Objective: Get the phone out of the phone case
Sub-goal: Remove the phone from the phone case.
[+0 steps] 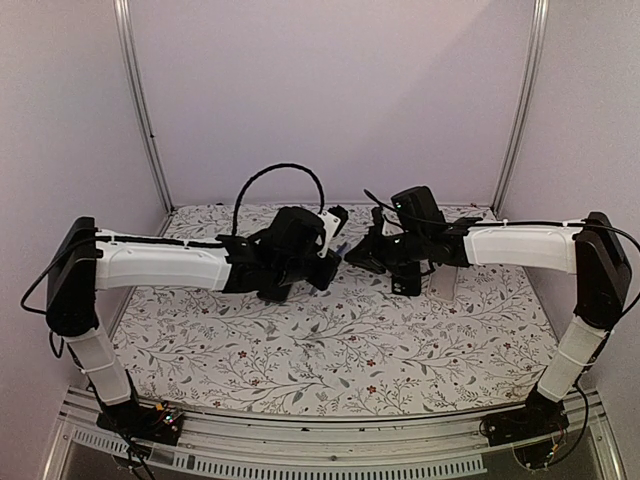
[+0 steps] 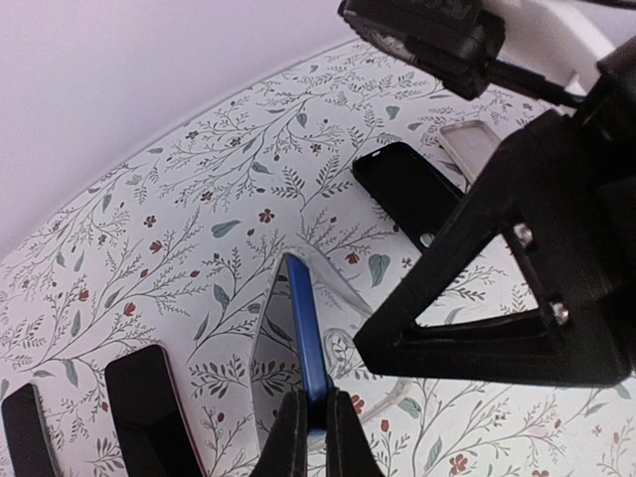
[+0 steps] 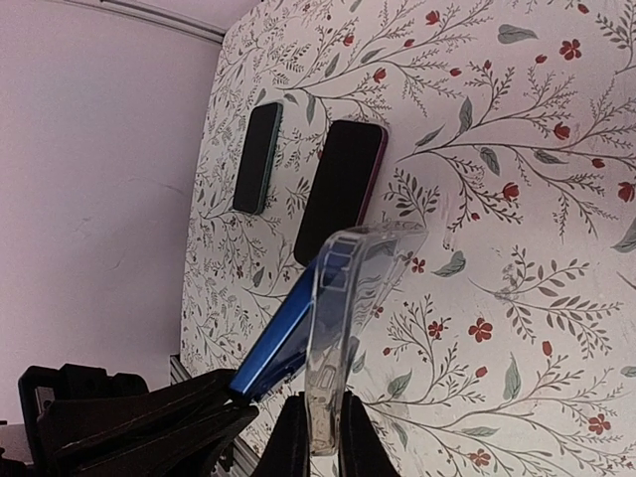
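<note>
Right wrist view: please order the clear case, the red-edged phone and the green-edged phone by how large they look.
1. clear case (held nearest the camera, which enlarges it)
2. red-edged phone
3. green-edged phone

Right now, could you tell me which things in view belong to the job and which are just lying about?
In the job: blue phone, held by the left tool; clear case, held by the right tool.
Lying about: green phone, red-edged phone, black phone, silvery phone or case.
</note>
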Motion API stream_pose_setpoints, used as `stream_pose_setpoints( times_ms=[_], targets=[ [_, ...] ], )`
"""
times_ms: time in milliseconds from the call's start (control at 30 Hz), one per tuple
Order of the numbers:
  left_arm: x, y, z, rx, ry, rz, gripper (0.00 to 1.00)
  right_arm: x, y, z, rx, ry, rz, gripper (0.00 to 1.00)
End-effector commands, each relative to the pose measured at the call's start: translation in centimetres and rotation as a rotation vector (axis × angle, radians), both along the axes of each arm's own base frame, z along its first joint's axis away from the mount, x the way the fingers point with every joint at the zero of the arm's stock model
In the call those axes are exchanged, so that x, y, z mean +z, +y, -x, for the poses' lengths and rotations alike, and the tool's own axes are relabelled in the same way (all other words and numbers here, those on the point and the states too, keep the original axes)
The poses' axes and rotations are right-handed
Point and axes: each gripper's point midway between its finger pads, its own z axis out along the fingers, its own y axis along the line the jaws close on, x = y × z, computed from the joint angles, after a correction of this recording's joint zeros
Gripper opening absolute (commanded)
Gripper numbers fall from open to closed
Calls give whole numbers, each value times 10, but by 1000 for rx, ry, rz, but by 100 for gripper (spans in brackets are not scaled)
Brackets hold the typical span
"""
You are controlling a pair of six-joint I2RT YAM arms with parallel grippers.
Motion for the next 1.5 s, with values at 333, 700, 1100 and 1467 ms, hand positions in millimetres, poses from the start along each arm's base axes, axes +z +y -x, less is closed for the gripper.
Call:
stream_pose_setpoints(
  times_ms=[333,700,1100,1467],
  targets=[
    [80,27,-15,83,-138,243,0,-49,-48,-16,-114,75,148,0],
    [94,46,-26,169,-137,268,0,-62,-49,-12,-76,70,176,0],
    [94,55,-28,180,-119,275,0,-79,-63,-12,-95,79,213,0],
    [96,59,-28,183,-117,276,0,-88,-103,-18,-187,96,230,0]
  ],
)
